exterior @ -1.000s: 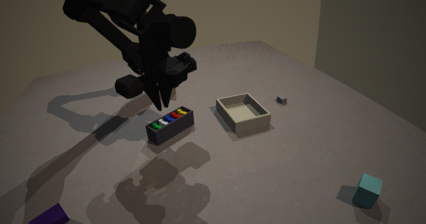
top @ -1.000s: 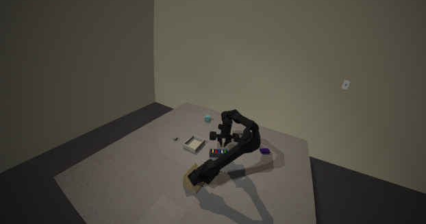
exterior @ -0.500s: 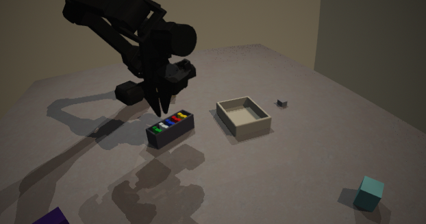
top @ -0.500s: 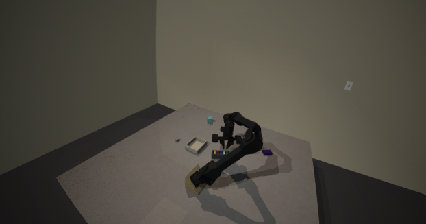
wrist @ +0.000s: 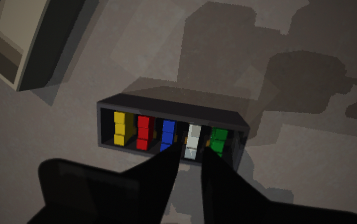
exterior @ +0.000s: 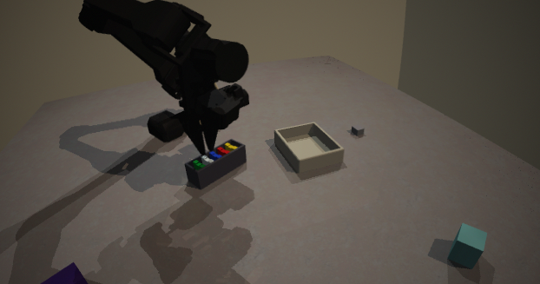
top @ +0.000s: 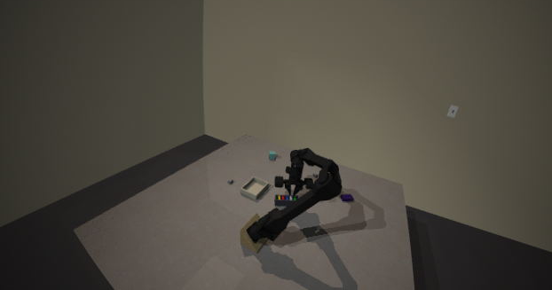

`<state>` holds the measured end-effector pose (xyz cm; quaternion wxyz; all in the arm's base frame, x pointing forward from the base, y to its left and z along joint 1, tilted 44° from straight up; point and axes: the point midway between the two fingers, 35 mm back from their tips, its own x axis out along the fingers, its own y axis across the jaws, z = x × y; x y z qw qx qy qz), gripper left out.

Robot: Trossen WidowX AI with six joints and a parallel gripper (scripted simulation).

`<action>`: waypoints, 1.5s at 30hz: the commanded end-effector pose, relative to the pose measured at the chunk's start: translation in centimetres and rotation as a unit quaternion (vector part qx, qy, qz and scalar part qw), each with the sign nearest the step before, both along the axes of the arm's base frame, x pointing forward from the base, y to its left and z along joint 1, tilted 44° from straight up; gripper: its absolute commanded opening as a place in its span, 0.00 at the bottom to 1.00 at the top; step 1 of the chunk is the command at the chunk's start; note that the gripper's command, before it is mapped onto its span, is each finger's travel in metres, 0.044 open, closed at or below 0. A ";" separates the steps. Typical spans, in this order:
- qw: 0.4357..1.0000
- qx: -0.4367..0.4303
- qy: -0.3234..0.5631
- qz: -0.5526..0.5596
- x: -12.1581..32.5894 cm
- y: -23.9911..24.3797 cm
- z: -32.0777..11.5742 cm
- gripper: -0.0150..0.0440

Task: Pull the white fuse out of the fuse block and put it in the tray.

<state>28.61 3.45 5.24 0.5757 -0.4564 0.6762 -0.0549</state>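
In the top view, one arm [top: 330, 180] [exterior: 161, 21] is extending from one wedge-shaped base [top: 245, 241] and pointing one gripper [top: 293, 194] [exterior: 207, 152] [wrist: 192, 150] downward at one fuse block [top: 280, 203] [exterior: 223, 171] [wrist: 174, 106]. One tray [top: 253, 196] [exterior: 321, 162] [wrist: 34, 45] is standing apart from the block on the table [top: 177, 228] [exterior: 391, 197] [wrist: 9, 130]. One teal cube [top: 272, 155] [exterior: 468, 246], one purple block [top: 347, 198] [exterior: 67, 276] and one small grey piece, beyond the tray, are also lying there. In the exterior view, the two fingers are reaching down to the block's top at the white fuse [top: 291, 198] [exterior: 207, 159] [wrist: 193, 140]; whether they are touching it cannot be determined. Five fuses are sitting in one row, the white fuse occupying its place between the green fuse [top: 295, 199] [exterior: 199, 164] [wrist: 219, 137] and the blue fuse [top: 287, 198] [exterior: 214, 155] [wrist: 168, 133]. In the wrist view, the two fingertips are standing slightly spread, gripping nothing, with the white fuse showing in line with their gap. One red fuse [top: 283, 198] [exterior: 223, 150] [wrist: 143, 132] and one yellow fuse [top: 279, 198] [exterior: 231, 146] [wrist: 119, 128] are completing the row.
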 end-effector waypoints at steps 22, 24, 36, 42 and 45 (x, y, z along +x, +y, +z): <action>1.000 -0.003 0.003 0.001 -0.1 -0.9 -0.9 0.38; 1.000 -0.003 0.003 0.001 -0.1 -1.0 -1.0 0.38; 1.000 -0.004 0.003 0.001 0.0 -1.5 -1.5 0.38; 1.000 -0.001 0.001 -0.001 0.0 -1.4 -1.4 0.35; 1.000 -0.001 0.001 -0.001 0.0 -1.4 -1.4 0.31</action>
